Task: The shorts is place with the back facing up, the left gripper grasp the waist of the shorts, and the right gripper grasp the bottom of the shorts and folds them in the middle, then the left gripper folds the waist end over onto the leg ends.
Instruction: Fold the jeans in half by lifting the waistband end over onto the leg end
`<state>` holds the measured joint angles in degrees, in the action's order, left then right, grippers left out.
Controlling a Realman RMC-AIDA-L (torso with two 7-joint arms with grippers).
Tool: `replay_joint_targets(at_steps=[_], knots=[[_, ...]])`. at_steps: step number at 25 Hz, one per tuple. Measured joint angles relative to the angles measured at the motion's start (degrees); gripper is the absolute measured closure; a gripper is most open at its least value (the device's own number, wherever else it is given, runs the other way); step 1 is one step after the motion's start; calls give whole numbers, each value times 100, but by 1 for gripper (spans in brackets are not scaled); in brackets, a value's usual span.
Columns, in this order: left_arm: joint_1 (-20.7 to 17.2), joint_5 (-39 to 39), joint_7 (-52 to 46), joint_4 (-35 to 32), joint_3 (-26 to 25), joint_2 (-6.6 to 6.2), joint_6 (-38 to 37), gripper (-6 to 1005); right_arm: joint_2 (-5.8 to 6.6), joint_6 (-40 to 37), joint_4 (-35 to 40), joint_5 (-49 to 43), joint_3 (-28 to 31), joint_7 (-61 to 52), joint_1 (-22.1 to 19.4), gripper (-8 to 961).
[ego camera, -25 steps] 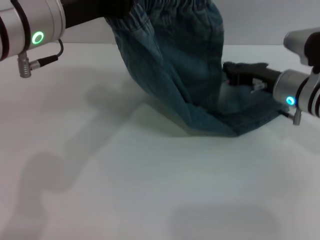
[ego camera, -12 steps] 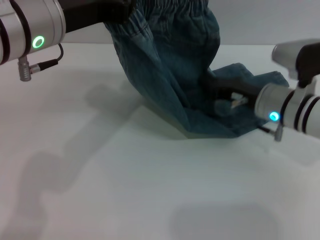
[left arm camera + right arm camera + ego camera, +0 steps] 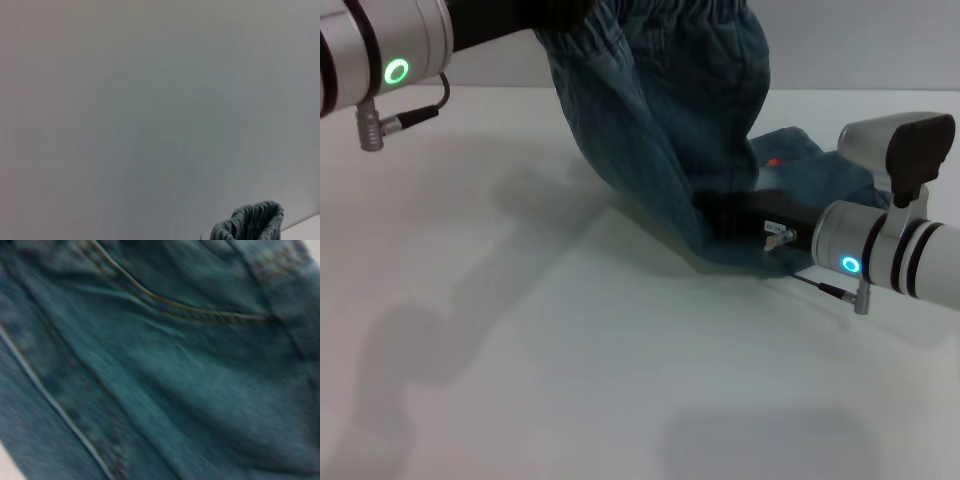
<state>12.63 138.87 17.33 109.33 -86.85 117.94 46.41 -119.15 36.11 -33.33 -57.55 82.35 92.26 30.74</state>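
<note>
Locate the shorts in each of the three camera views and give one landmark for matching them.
Head view: the shorts hang from the top centre, their lower end resting on the table.
Left wrist view: only the gathered waist shows, at the bottom edge.
Right wrist view: denim fills the picture.
Shared landmark: the ruffled waist, visible in head and left wrist views.

Even soft light; faint arm shadows on table (image 3: 570, 380); right-wrist view seemingly motion-blurred.

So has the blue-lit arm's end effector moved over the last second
Yes. The right end effector has slid to the robot's left and nearer the camera across the white table, reaching in front of the hanging blue denim shorts.
</note>
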Motion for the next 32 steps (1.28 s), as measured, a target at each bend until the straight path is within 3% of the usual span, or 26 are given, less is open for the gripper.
replay_joint_targets(at_steps=[9, 15, 19, 26, 32], knots=[[-63, -37, 0, 474, -88, -8, 81, 891, 82, -837, 161, -63, 118, 161, 218, 953], [-89, -37, 0, 509, -67, -9, 118, 892, 141, -1203, -59, -733, 943, 263, 288, 953], [-103, -35, -1, 507, -59, -9, 155, 892, 155, -1162, -232, -928, 1150, 215, 282, 954], [-112, -42, -1, 434, -51, -5, 181, 894, -5, -325, -268, -797, 913, 66, 30, 953], [-112, -45, -2, 405, -51, 0, 149, 893, 1, -149, -329, -103, 60, 81, -125, 954]])
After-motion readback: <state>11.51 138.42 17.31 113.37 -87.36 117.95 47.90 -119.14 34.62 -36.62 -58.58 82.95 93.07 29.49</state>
